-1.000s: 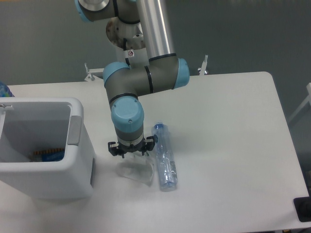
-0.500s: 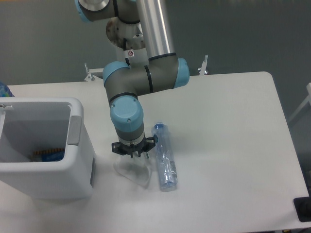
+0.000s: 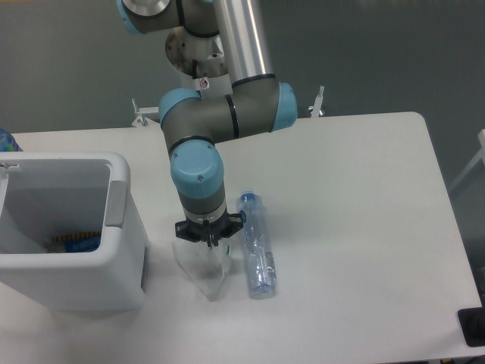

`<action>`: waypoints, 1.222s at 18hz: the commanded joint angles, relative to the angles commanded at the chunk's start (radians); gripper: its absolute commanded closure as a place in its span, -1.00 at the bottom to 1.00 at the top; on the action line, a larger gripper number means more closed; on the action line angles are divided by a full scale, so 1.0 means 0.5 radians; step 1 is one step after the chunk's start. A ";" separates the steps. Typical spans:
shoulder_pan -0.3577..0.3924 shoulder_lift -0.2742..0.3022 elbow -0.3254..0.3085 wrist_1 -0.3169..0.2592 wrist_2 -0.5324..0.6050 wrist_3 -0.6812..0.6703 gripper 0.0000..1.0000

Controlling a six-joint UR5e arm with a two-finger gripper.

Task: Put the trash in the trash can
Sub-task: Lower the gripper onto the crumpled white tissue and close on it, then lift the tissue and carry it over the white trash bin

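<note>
We see the wrapper (image 3: 203,269) directly under the gripper (image 3: 207,236), its top gathered up against the fingers and its lower part hanging to a point that seems to touch the table (image 3: 356,220) — though the film is so pale against the white top that we cannot be sure. The fingers look drawn in on the wrapper's upper edge; they are mostly hidden by the wrist, so this is our best reading. The bottle (image 3: 255,246) lies flat just beside the wrapper on the side toward the table's right edge, running front to back with its capped end nearer the back edge, apart from the gripper.

The trash can (image 3: 121,227) stands at the table's left edge, near the front-left corner, just beside the wrapper. Its mouth is open, and low inside we make out something blue and orange (image 3: 76,241) — too small to name.

The wrapper is translucent, creased, roughly triangular; the bottle is clear, slim and crushed.
</note>
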 joint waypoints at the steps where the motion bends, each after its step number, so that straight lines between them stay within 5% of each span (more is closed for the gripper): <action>1: 0.000 0.003 0.000 0.000 -0.003 -0.003 0.75; 10: 0.006 0.046 0.064 -0.003 -0.015 -0.025 0.92; 17: 0.119 0.120 0.539 -0.003 -0.282 -0.193 0.92; 22: 0.160 0.135 0.724 -0.003 -0.414 -0.236 0.92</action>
